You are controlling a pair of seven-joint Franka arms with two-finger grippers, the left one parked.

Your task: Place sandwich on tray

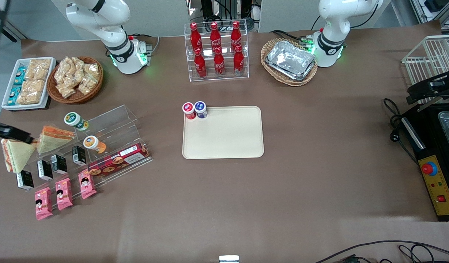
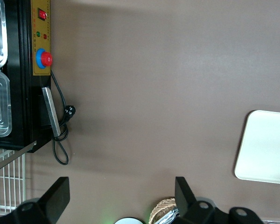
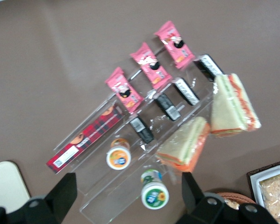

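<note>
With its fingers spread apart above the clear snack rack [image 3: 144,135], the right arm's gripper [image 3: 126,196] holds nothing — the sandwich [image 3: 184,142] sits on the rack, well apart from the tray [image 1: 223,133], so pick-up and carry are left.

A brown table [image 1: 301,190] carries a cream tray [image 1: 224,138] at its centre, two small jars [image 1: 195,109] standing at one corner of it. Toward the working arm's end sits a clear stepped display stand [image 1: 111,124] bearing sandwiches [image 1: 52,138], beside a wicker basket of snacks [image 1: 76,78] and a white snack tray [image 1: 27,82]. A rack of cola bottles [image 1: 217,51] and a basket of foil trays [image 1: 290,62] stand farther from the front camera. The gripper [image 3: 126,191] hangs open above the display stand.
</note>
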